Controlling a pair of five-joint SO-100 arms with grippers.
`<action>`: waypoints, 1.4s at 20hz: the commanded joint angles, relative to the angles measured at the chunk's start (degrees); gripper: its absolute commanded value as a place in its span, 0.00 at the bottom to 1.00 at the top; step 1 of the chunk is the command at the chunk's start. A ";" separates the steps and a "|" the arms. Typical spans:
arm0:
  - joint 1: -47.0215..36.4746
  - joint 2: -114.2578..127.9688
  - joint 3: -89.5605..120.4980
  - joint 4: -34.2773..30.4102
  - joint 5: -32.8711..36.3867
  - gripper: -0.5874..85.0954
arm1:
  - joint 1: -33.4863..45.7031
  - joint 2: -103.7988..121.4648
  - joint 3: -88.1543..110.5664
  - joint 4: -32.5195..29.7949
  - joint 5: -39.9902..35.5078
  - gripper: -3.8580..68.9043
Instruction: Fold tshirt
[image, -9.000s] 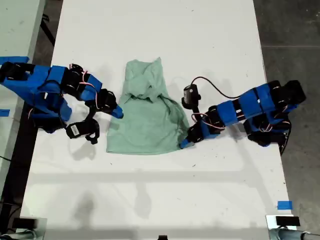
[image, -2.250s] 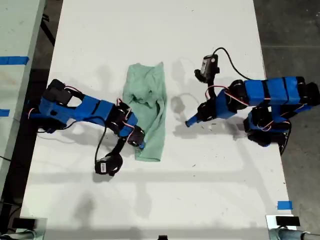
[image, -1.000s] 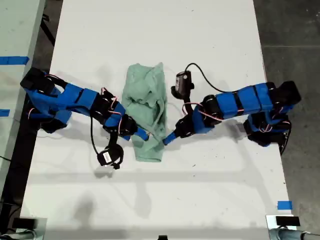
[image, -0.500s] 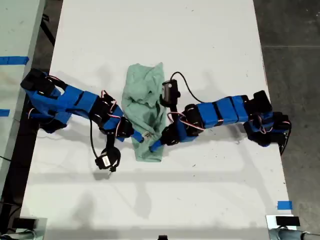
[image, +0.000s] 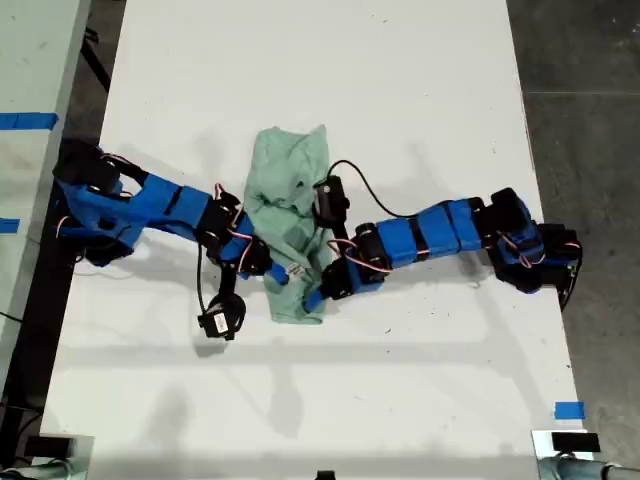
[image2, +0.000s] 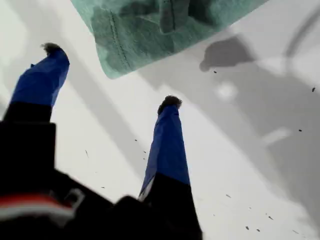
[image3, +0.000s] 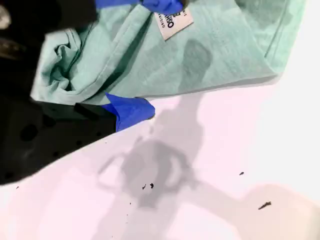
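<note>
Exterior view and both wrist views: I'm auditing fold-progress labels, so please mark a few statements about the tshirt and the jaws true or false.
1. A white label shows on the tshirt. True.
2. The tshirt lies spread out flat with both sleeves out. False: it is bunched into a narrow strip on the table.
3. The jaws of my first gripper stand wide apart with nothing between them. True.
4. Both arms stand clear of the tshirt. False: one arm reaches to it from the exterior view's left, and the other arm from its right.
5. A person's hand holds the cloth down. False: no hand is in view.
</note>
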 joint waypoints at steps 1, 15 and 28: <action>-3.16 -1.32 -2.55 -0.97 3.96 0.35 | 2.11 0.44 -4.75 -0.44 -1.85 0.57; -4.92 -15.73 -20.30 5.80 10.99 0.29 | 4.48 -11.25 -12.13 -4.66 -3.60 0.50; -0.09 -21.97 -21.09 -7.47 7.38 0.01 | 0.44 -15.38 -12.22 -11.34 -1.58 0.03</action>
